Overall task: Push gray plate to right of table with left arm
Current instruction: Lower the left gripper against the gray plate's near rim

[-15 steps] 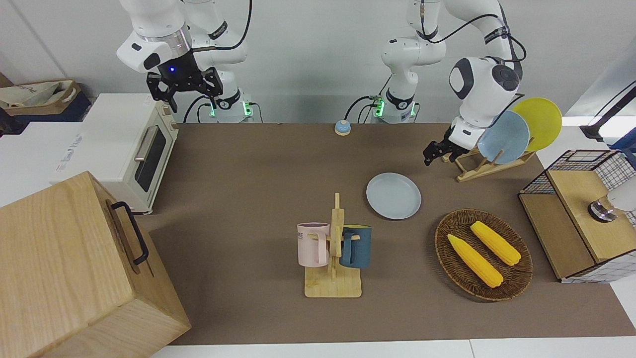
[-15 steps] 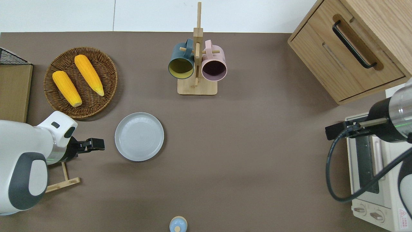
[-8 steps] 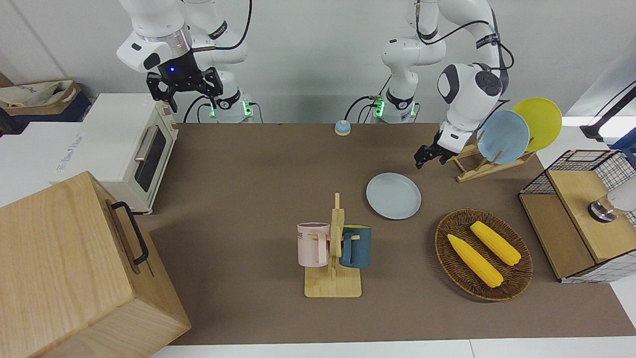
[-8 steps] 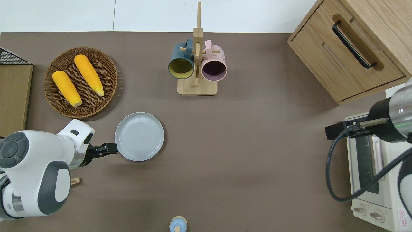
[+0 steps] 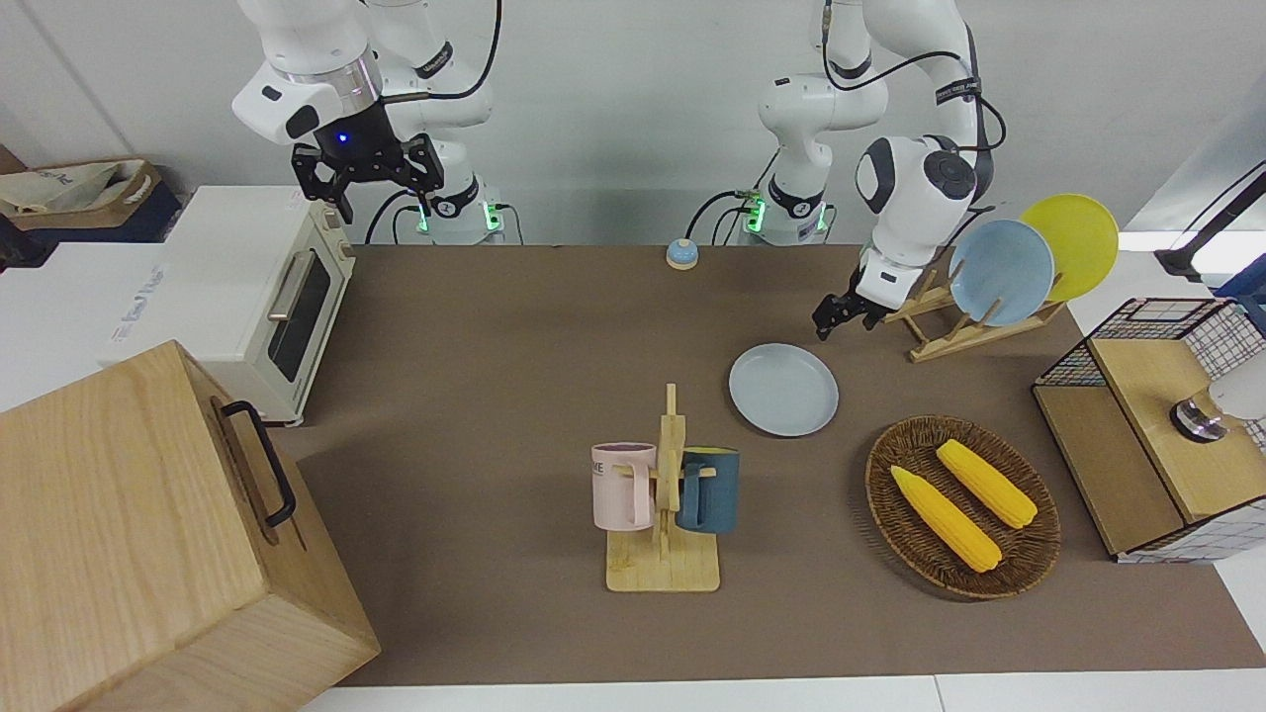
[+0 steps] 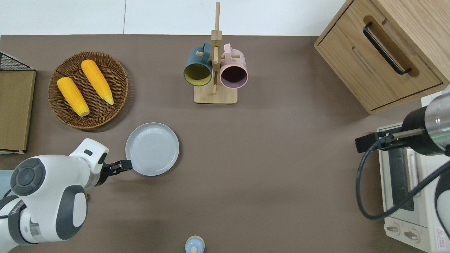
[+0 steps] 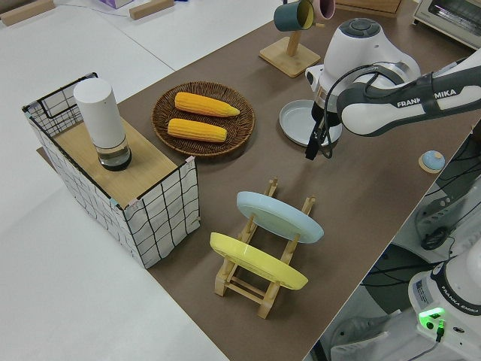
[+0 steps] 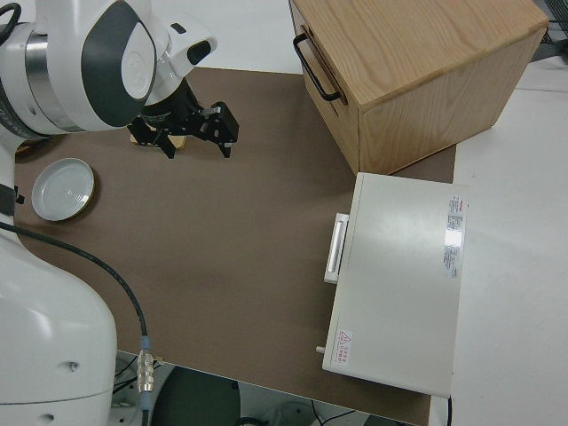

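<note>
The gray plate (image 6: 152, 148) lies flat on the table (image 6: 267, 168), nearer to the robots than the wicker basket (image 6: 88, 90) with two corn cobs and the mug rack (image 6: 215, 72). In the overhead view, the left gripper (image 6: 123, 165) is at about 8 o'clock of the plate, low and just at its rim; whether it touches, I cannot tell. Its fingers are wide open, holding nothing. The right arm is parked.
</note>
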### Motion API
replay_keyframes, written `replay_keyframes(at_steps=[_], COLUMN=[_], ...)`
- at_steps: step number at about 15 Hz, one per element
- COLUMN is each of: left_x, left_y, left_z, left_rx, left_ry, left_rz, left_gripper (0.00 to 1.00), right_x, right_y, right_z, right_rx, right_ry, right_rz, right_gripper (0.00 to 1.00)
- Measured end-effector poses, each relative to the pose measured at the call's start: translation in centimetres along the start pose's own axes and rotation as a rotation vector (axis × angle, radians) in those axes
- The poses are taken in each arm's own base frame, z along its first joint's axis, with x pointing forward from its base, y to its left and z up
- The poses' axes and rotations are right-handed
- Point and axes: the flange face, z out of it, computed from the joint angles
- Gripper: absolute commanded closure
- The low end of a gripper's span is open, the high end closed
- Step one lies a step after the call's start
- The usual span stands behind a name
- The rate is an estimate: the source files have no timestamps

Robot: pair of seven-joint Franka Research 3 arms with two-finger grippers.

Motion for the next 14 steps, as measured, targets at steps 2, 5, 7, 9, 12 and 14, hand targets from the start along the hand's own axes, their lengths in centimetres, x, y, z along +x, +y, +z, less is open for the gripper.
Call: replay_keyframes(at_steps=[2,5,7,9,12,14], left_x=[-0.1,-0.2,-0.3,-0.5,-0.5,-0.4], left_y=[0.0,0.2,0.9,1.7,1.8,1.8], left_z=[0.3,0.9,1.9,3.1,3.7,3.7], left_rx=[-0.004,-0.013,-0.022,-0.026,-0.026,-0.027], left_ry=[0.021,0.055,0.078,0.084,0.08,0.081], left_rz=[-0.018,-0.05,-0.073,-0.085,-0.091,-0.093], left_gripper=[0.0,0.01,0.01,0.01,0.02,0.05], right_x=[0.0,0.0,0.0,0.0,0.0,0.0], right_y=[0.0,0.0,0.0,0.0,0.0,0.0], right_z=[0.0,0.0,0.0,0.0,0.0,0.0], right_rx=[0.0,0.0,0.0,0.0,0.0,0.0], right_ry=[0.0,0.0,0.0,0.0,0.0,0.0], right_rz=[0.0,0.0,0.0,0.0,0.0,0.0], right_gripper=[0.017,0.017,0.017,0.017,0.017,0.017])
